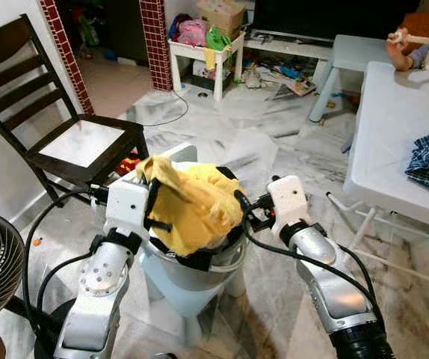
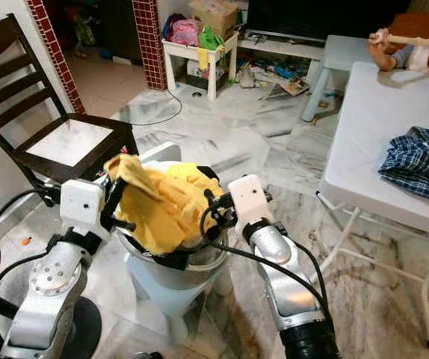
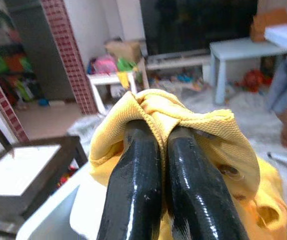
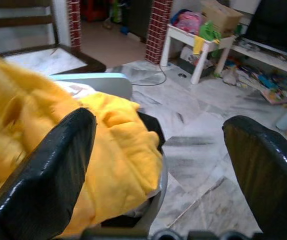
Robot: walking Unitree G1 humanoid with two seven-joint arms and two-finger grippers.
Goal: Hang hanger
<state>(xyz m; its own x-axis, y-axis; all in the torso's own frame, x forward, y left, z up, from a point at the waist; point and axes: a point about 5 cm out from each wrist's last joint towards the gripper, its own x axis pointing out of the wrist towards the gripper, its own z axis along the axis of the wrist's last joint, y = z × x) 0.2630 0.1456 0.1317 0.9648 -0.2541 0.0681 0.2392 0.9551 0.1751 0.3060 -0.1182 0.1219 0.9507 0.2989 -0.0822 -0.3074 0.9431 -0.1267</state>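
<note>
A fold of the yellow garment (image 3: 193,125) is pinched by the closed left tool (image 3: 166,150) above the grey bin (image 1: 199,280); the right tool (image 4: 158,150), spread wide beside it, should be closed on more cloth. No hanger can be made out.

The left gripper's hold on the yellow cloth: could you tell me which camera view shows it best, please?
The left wrist view: the left gripper has its fingers shut on a pinched fold of the yellow cloth, seen close up. Both eye views show the cloth draped over the grey bin, but the grip itself is hidden. The right wrist view shows the cloth beside the open right gripper.
</note>
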